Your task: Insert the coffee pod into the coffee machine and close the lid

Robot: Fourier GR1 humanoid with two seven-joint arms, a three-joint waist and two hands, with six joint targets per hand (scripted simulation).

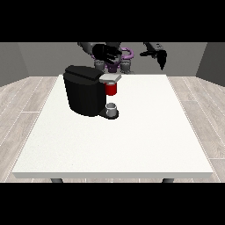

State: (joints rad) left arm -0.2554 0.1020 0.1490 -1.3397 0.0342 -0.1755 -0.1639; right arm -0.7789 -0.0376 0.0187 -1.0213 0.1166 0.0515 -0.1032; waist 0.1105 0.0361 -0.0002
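1. my hand at the view's left [105,53] sits up in the upper middle of the frame, above and behind the coffee machine [82,90]; fingers look spread and relaxed, nothing held that i can see
2. my hand at the view's right [160,56] hangs in the upper right, well apart from the machine, fingers pointing down and fairly straight, nothing in it
3. machine stands on the white counter [145,132], left of centre in the frame, brew side facing right, probably so the left-of-view hand can reach the top
4. lid part [110,78] sticks out at the machine's upper right; a red thing at the machine [111,89] sits just under it
5. a grey thing [112,109] rests on the machine's base under the spout, cannot tell if it's the pod or a cup, so pod location not confirmed
6. guess: hand at left is staged over the lid, either for inserting or closing
7. no brand, label or writing readable anywhere
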